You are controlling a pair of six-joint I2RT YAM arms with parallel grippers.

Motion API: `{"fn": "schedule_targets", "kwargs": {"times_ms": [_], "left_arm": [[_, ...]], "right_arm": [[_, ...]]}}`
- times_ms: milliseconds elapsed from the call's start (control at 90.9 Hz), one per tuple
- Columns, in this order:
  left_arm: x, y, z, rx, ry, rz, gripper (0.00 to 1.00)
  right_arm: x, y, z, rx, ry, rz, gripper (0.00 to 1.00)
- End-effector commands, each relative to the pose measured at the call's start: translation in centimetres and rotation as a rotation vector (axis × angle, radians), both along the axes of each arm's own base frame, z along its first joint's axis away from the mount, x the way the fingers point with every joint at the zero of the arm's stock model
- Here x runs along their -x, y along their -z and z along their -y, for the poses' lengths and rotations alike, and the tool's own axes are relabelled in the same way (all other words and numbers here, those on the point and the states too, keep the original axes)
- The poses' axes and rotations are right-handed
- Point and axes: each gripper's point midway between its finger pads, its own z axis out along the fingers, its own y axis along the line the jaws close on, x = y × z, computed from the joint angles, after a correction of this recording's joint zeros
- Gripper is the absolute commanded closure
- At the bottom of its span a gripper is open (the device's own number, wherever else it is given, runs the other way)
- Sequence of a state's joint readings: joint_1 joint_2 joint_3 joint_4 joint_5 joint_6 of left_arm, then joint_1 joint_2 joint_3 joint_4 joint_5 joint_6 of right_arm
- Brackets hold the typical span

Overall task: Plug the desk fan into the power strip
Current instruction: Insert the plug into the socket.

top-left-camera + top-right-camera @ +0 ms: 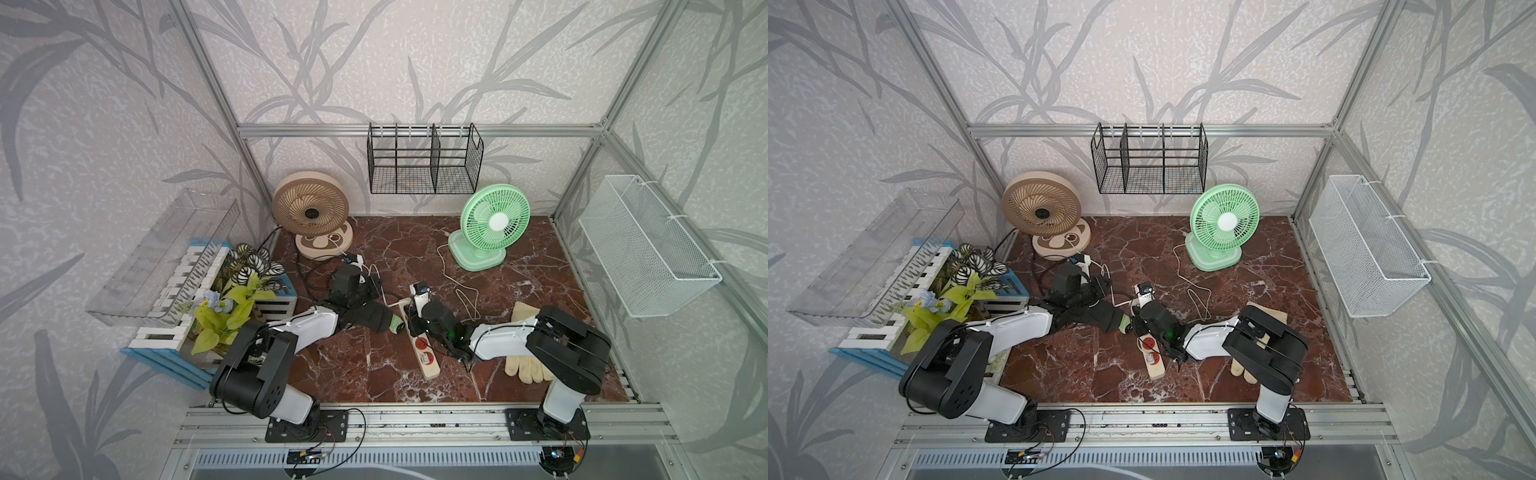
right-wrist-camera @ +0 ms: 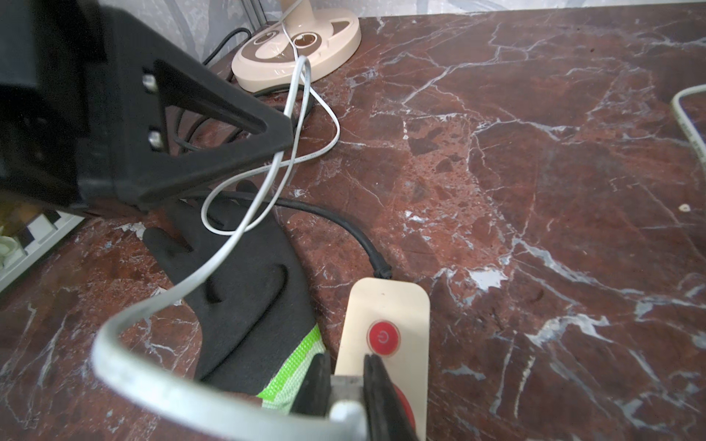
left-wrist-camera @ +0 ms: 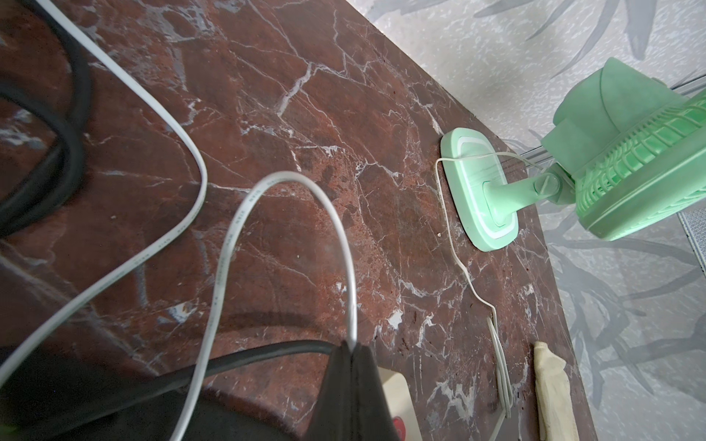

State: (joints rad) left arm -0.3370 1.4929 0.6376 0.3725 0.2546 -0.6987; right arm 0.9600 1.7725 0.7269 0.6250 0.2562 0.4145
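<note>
Right gripper (image 2: 344, 364) clamped on a white plug (image 2: 345, 387) — over the power strip (image 2: 386, 301), mid-surface (image 1: 519, 291).
Left gripper (image 3: 349, 345) pinches the white cord (image 3: 237, 229); black glove (image 2: 248, 275) just beside the strip; the right wrist view shows its red button (image 2: 383, 338), arm-hidden in both top views.

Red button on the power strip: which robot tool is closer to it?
Right. The right tool holds a plug right beside the red button; the left tool pinches the white cord farther away.

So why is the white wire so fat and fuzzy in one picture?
In the right wrist view the white cord loops close to the lens, so it looks thick and blurred, while the power strip beyond is sharper; in the left wrist view the left gripper is dark and soft.
</note>
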Motion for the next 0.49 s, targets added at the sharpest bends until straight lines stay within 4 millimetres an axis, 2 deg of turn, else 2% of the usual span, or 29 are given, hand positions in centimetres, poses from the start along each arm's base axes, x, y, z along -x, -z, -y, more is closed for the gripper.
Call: {"fn": "schedule_targets", "kwargs": {"times_ms": [0, 132, 319, 484], "left_arm": [[-0.3, -0.1, 0.0, -0.009, 0.008, 0.017, 1.0], [-0.3, 0.0, 0.0, -0.008, 0.011, 0.014, 1.0], [-0.4, 0.0, 0.0, -0.01, 0.01, 0.015, 1.0], [-0.4, 0.1, 0.0, -0.011, 0.01, 0.012, 1.0]], "right_arm": [[-0.3, 1.7, 0.7, 0.038, 0.027, -0.018, 1.0], [-0.1, 2.6, 1.2, 0.063, 0.037, -0.034, 1.0], [0.0, 2.5, 2.0, 0.09, 0.053, -0.034, 1.0], [0.1, 3.3, 2.6, 0.129, 0.062, -0.038, 1.0]]}}
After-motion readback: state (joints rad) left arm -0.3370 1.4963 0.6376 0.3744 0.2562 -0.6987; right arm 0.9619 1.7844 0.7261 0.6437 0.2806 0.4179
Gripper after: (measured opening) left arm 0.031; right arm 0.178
